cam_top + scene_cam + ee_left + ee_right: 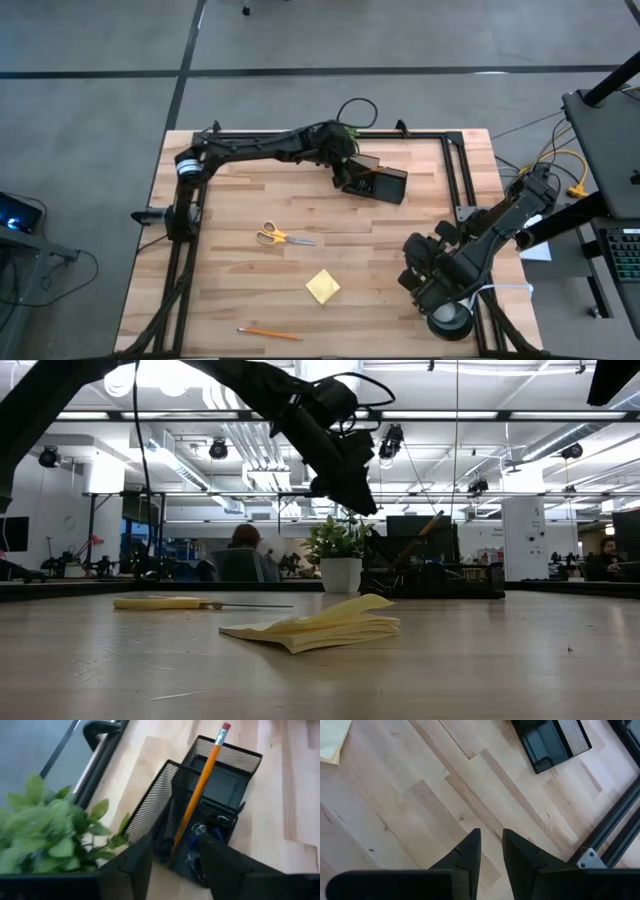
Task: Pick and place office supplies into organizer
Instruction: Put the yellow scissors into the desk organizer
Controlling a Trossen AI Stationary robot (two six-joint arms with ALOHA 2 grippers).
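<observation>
The black mesh organizer stands at the table's far middle, right of the green plant. An orange pencil stands slanted in one of its compartments, eraser end up, leaning on the mesh rim. My left gripper hovers open just above the organizer's near-left corner, its fingers on either side of the pencil's lower part and apart from it. Yellow-handled scissors, a yellow sticky-note pad and a second orange pencil lie flat on the table. My right gripper hangs above bare wood at the right, its fingers slightly apart, with nothing between them.
A round joint of the right arm is at the near right corner. A black metal frame runs along the table's far and right sides. Bare wood lies between the scissors and the organizer.
</observation>
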